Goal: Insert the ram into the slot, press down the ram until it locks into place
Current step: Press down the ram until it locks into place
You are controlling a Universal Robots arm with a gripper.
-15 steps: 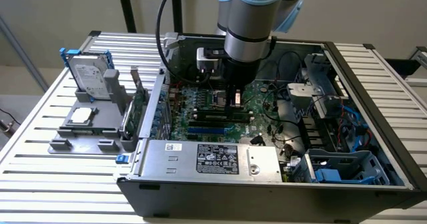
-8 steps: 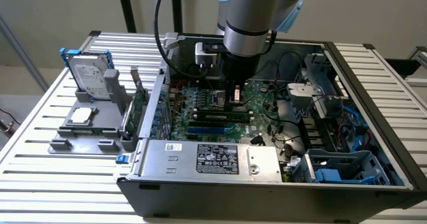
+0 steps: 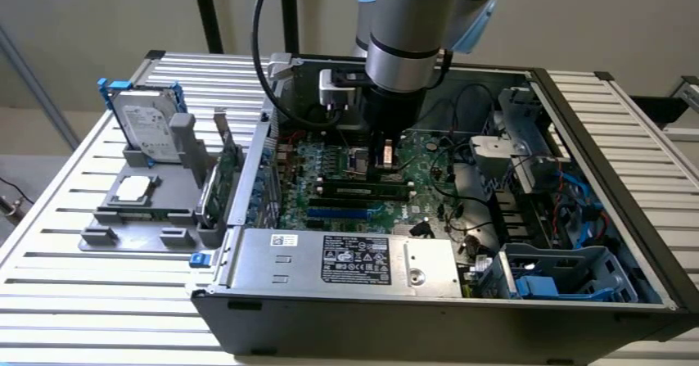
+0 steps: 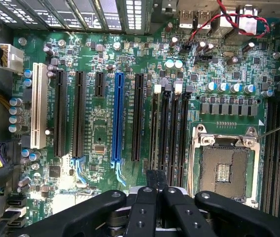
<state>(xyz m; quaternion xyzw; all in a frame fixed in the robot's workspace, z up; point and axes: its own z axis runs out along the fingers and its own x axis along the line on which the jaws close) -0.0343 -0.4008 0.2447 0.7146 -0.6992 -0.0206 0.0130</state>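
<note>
The ram [image 3: 355, 190], a green stick with black chips, stands on edge in one of the black slots on the motherboard [image 3: 426, 157] inside the open computer case. My gripper [image 3: 382, 168] hangs straight down over the end of the ram towards the exterior view's right. In the wrist view the gripper [image 4: 156, 178] is shut, its two black fingers [image 4: 150, 180] pressed together with nothing between them. They sit over the near end of the row of long black memory slots [image 4: 165, 128], which have pale latches at the far end. Contact with the ram cannot be judged.
A blue socket [image 4: 118, 118] and black expansion sockets lie beside the memory slots, with the CPU socket [image 4: 225, 168] on the other side. Cables [image 3: 470, 210], a drive cage [image 3: 525, 137] and the power supply [image 3: 339, 259] crowd the case. A hard drive [image 3: 147, 128] stands in a grey holder [image 3: 142, 210] outside.
</note>
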